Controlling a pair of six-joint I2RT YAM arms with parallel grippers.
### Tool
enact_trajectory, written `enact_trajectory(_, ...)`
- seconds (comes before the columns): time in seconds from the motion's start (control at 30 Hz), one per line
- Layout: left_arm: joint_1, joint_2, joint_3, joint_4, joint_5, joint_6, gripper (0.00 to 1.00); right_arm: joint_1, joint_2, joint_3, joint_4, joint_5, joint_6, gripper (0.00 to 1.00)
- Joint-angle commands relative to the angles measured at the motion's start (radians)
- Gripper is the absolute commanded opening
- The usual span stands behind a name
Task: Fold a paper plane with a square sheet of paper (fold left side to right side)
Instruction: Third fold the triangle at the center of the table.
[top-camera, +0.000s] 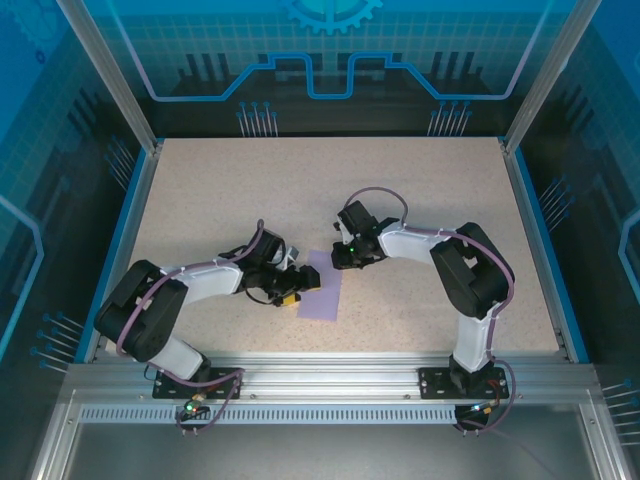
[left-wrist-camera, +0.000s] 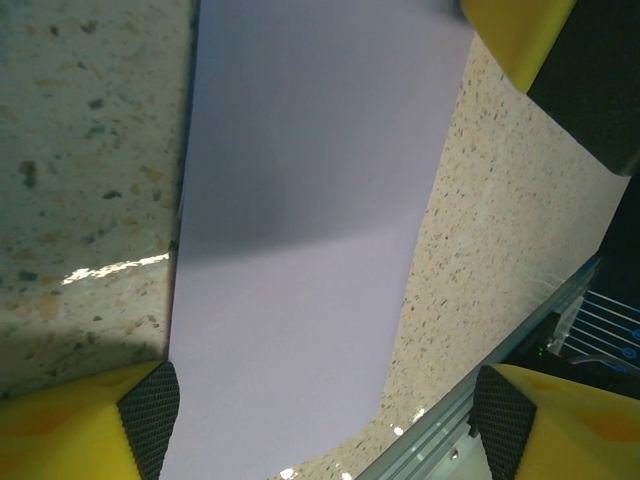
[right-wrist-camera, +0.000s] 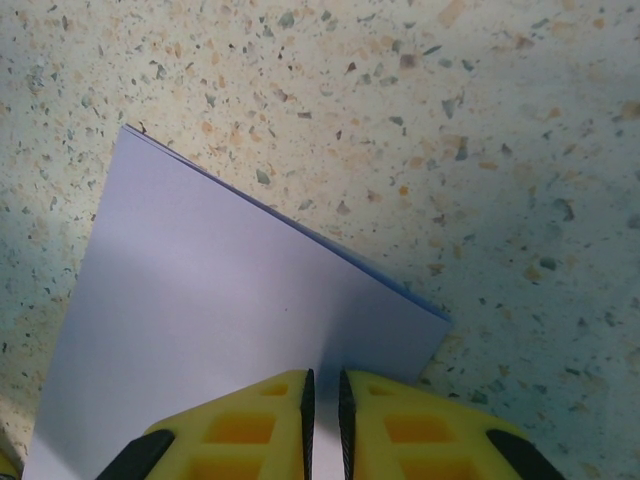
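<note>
Right wrist: folded sheet (right-wrist-camera: 230, 330) lies beneath right claw (right-wrist-camera: 323, 385).

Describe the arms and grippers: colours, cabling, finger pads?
The left arm and right arm have white and black links, with grey-purple cables looping outside. The left gripper and right gripper have yellow fingers with black textured pads. There is a small green light at the right wrist.

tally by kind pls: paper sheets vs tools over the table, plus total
Thin lavender-purple paper sheet, folded, lying flat: 1
Yellow-fingered two-finger tools: 2 (left tool open, right tool shut, its tips over the sheet)
Total: 3
</note>
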Motion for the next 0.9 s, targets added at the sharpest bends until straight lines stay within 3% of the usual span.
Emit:
enact_trajectory(0.0, -0.008, 0.008, 0.042, -0.076, -0.045, 0.047, 0.81, 0.007, 0.021, 0.014, -0.014, 0.006, -0.013, 0.17)
enact_trajectory(0.17, -0.019, -0.010, 0.071, -0.129, -0.099, 0.067, 0.81, 0.006, 0.025, 0.017, -0.014, 0.005, -0.013, 0.17)
enact_trajectory(0.67, -0.081, 0.105, 0.148, -0.178, -0.121, 0.083, 0.77, 0.004, 0.032, 0.020, -0.014, 0.001, -0.019, 0.17)
enact_trajectory(0.87, -0.086, 0.066, 0.156, -0.217, -0.165, 0.083, 0.77, 0.000, 0.038, 0.021, -0.014, -0.001, -0.021, 0.17)
